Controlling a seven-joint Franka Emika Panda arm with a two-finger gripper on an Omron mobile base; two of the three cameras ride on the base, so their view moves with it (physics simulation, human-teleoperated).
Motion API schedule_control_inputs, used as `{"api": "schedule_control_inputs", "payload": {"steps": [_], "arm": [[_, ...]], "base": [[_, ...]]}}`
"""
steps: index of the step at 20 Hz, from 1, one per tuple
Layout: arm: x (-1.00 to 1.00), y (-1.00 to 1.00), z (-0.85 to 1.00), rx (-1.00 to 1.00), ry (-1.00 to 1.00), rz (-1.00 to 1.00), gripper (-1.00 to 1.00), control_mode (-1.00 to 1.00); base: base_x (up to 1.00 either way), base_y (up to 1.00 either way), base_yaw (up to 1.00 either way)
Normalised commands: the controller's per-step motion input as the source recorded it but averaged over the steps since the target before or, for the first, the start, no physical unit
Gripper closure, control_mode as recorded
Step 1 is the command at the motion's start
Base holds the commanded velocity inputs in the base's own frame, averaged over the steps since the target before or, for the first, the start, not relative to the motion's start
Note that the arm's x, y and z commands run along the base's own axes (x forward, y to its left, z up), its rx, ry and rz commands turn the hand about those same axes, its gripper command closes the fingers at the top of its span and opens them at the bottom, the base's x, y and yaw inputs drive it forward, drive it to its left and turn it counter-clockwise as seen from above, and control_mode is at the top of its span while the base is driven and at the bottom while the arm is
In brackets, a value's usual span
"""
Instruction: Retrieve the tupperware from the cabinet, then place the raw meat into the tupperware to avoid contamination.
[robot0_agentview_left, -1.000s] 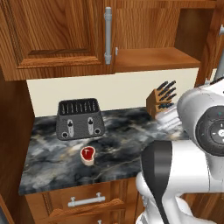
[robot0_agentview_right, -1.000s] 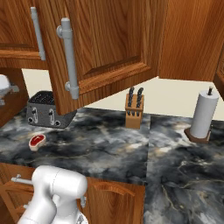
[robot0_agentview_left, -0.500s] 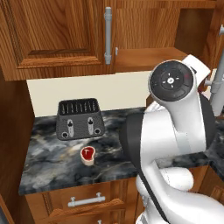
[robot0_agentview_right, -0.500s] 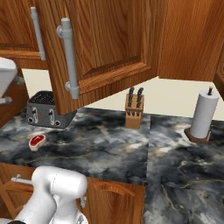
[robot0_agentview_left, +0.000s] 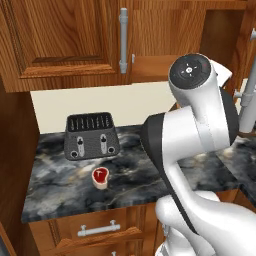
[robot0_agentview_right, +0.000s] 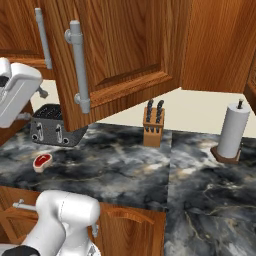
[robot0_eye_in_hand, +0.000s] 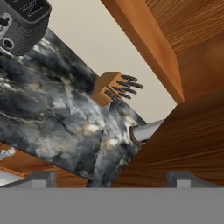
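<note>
Dark marble counter spreads under me, and the raw meat lies on it just in front of the toaster, red with its pale fat rim and a white T-shaped bone mark, touching nothing else. That T is the nearest thing to a letter anywhere; the toaster shows two round knobs and slots on top, no brand or wording I can read. Above the toaster hangs the cabinet, and its right door swings out over the counter, silver bar handle upright. My gripper is released, fingers spread wide with nothing between them. Well right of the toaster stand the knife block and, farther still, the paper towel roll.
</note>
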Motion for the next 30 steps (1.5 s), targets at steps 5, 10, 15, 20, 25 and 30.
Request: {"api": "schedule_control_inputs", "payload": {"steps": [5,10,15,20,25,30], "arm": [[0.02,-0.11,-0.03,-0.02,0.0,0.0,-1.0,-1.0],[0.5,-0.2,0.08,-0.25,0.32,-0.06,-1.0,-1.0],[0.22,-0.57,0.02,-0.26,0.33,-0.13,-1.0,-1.0],[-0.12,-0.41,-0.02,-0.22,0.18,-0.18,-1.0,-1.0],[-0.27,-0.28,-0.06,-0.16,0.04,-0.23,-1.0,-1.0],[-0.39,-0.4,0.0,-0.09,0.0,-0.21,-1.0,-1.0]], "base": [[0.0,0.0,0.0],[0.0,0.0,0.0],[0.0,0.0,0.0],[0.0,0.0,0.0],[0.0,0.0,0.0],[0.0,0.0,0.0]]}}
